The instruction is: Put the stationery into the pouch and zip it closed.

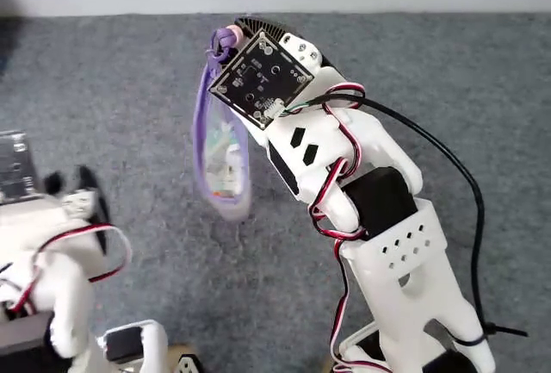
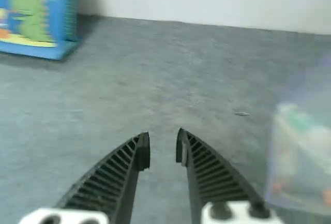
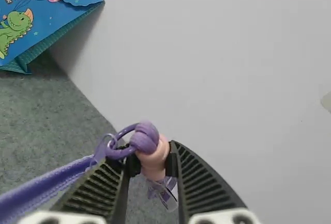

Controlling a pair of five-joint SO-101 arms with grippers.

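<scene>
The pouch (image 1: 225,166) is held up by its pull (image 3: 147,146), which is clamped between the right fingers (image 3: 191,177). The fingers are closed tight on the pink and purple knot of the pull, and a purple zip edge is seen running away from it. In the high view the pull (image 1: 225,39) is found at the far end of the grey worktop (image 1: 430,89), close to the white wall, with the pouch hanging down from it towards the near side. The pouch is clear with purple trim, and stationery (image 1: 225,153) is seen through its side. Whether its lower end touches the worktop cannot be told, nor how far the zip is drawn.

The left fingers (image 2: 124,167) are parted a little, with nothing held between them, and are moving well above the worktop. In the left wrist view the pouch (image 2: 302,157) is seen off to one side of them, apart from both tips, with the stationery (image 2: 295,120) blurred inside it.

A blue bag (image 3: 36,17) printed with a green dinosaur is stood against the wall (image 3: 232,53), well apart from the pouch
</scene>
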